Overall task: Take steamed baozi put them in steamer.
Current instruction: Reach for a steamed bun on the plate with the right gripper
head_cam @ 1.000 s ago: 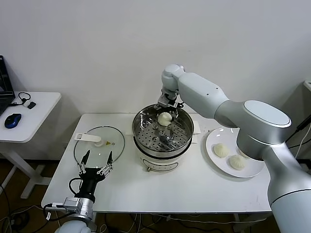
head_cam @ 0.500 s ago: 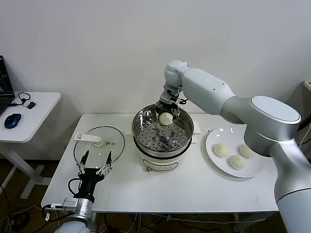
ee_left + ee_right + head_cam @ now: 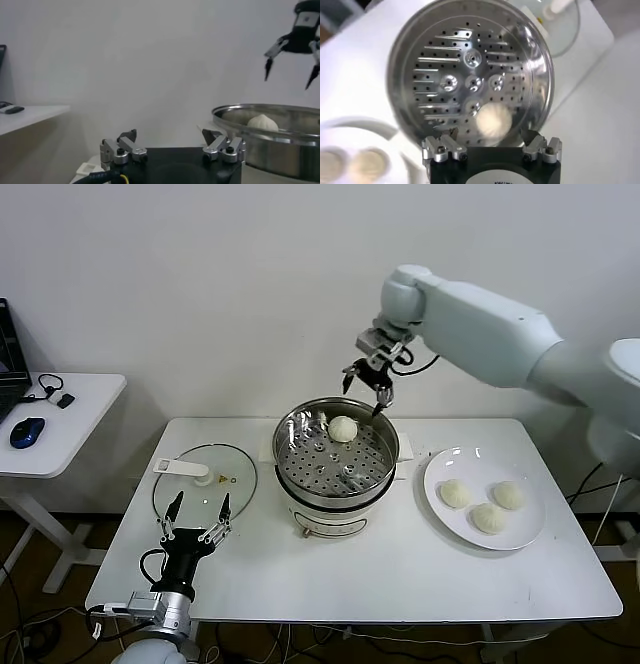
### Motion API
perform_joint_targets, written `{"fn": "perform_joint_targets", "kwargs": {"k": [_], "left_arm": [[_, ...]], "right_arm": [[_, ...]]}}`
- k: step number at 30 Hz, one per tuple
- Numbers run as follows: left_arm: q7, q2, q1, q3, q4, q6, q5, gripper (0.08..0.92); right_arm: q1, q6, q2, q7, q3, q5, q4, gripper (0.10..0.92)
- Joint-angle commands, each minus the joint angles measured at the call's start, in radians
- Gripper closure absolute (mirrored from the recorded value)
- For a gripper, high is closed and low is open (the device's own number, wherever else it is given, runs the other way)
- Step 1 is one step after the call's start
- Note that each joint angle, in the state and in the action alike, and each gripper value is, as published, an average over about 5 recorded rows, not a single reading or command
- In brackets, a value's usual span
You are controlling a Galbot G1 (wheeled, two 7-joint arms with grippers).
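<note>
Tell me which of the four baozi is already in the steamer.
The baozi lying alone on the perforated tray at the back of the steamer, below the open right hand. The other three baozi sit on the white plate.

Bun under our right gripper (image 3: pixel 366 388): cream-white bun (image 3: pixel 343 428)
Steamer (image 3: pixel 336 452): shiny steel, tray dotted with holes, white base
Plate (image 3: pixel 440 509): white
</note>
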Motion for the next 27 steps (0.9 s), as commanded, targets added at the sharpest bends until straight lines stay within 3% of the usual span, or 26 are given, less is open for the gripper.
{"fn": "perform_joint_targets", "kwargs": {"k": [1, 11, 27], "left_arm": [[0.002, 0.003, 0.002, 0.001, -0.016, 0.004, 0.006, 0.177], [0.001, 0.007, -0.001, 0.001, -0.011, 0.001, 0.002, 0.177], [0.0, 0.003, -0.003, 0.015, -0.008, 0.006, 0.01, 0.177]], "right_arm": [[0.064, -0.163, -0.238, -0.022, -0.092, 0.162, 0.054, 0.203], [-0.156, -0.214, -0.374, -0.015, 0.038, 0.038, 0.05, 0.203], [-0.355, -0.247, -0.289, 0.061, 0.156, -0.084, -0.062, 0.203]]}}
